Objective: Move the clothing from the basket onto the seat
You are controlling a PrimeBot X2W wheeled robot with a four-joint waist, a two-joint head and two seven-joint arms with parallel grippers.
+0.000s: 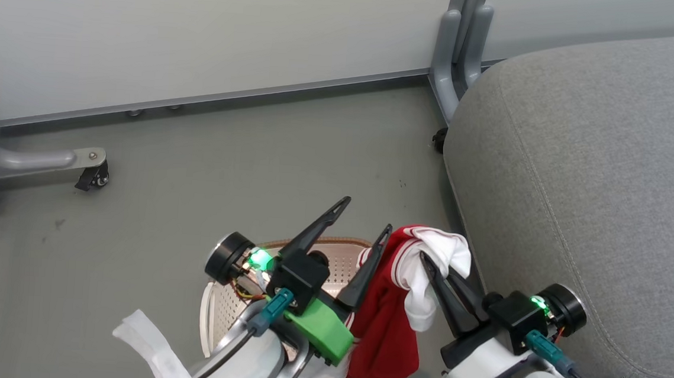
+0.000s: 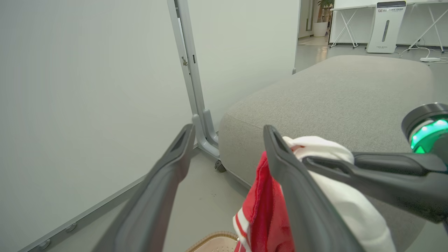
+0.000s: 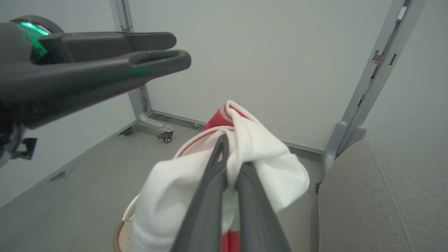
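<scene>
Floor (image 1: 257,148), lower centre: basket (image 1: 341,260) | right gripper (image 1: 425,259) clamped on clothing (image 1: 387,323) | left gripper (image 1: 366,215) jaws apart, just left of it

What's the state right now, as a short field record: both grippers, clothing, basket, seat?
left gripper: open, holding nothing, one finger close beside the garment
right gripper: shut on the garment's white part
garment: red and white, lifted, hanging from the right gripper over the basket's right side
basket: on the floor, under the left gripper, partly hidden by the arms
seat: grey cushion to the right of the basket; garment not yet on it
likely next: carry the garment right, onto the seat
</scene>
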